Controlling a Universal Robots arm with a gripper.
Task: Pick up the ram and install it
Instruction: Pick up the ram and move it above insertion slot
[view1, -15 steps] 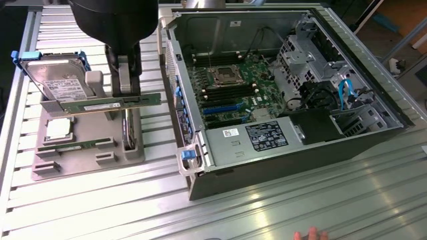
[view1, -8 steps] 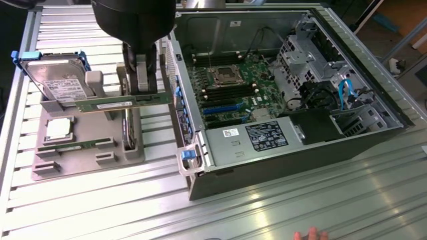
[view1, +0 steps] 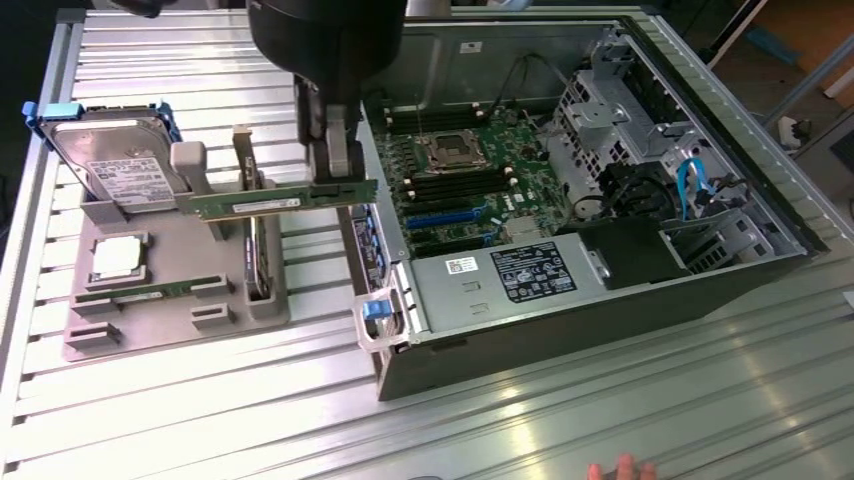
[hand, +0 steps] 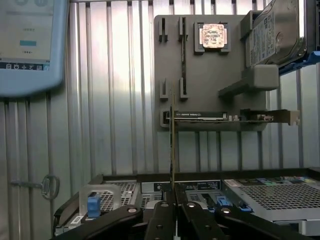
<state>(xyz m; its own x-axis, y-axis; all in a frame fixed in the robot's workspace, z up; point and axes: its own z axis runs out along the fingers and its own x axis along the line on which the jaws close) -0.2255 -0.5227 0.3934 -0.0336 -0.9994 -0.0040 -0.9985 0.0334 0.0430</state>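
The ram (view1: 267, 201) is a long, thin green stick, held level in the air above the grey holder tray (view1: 160, 325). My gripper (view1: 336, 186) is shut on the end of it nearest the open computer case (view1: 561, 200). In the wrist view the ram (hand: 172, 145) shows edge-on as a thin line rising from between the black fingers (hand: 161, 217), with the gripper (hand: 174, 202) closed on it. A second green stick (view1: 144, 291) lies in a slot of the tray. The motherboard (view1: 461, 180) lies bare inside the case.
On the tray stand a hard drive (view1: 120, 165), a silver processor chip (view1: 118, 257) and an expansion card (view1: 254, 255) on edge. A pendant screen (hand: 30, 45) lies on the slatted table. A person's fingertips (view1: 621, 468) show at the table's near edge.
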